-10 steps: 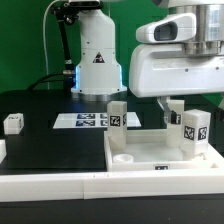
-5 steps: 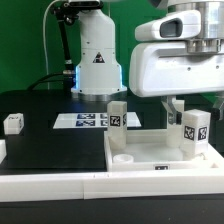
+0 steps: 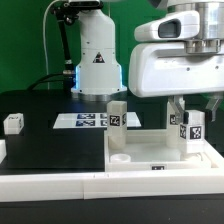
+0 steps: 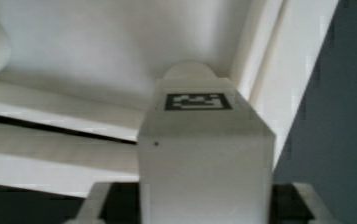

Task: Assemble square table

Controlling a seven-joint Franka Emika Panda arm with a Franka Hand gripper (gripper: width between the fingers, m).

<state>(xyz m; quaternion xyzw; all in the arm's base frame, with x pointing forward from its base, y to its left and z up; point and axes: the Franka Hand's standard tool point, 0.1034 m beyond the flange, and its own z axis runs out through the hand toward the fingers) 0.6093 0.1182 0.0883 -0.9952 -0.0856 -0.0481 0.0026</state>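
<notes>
Pincer (image 3: 190, 112) hangs straight down, straddling upright leg (image 3: 194, 136)

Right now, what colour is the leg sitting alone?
The leg is white with a black tag; exterior view.

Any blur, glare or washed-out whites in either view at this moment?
Exterior view: the wrist housing sits close and soft; the central leg shows a distinct tag; no harsh glare. Wrist view: the close-up leg fills the lower middle of the frame, its tag slightly blurred, whites low in contrast.
</notes>
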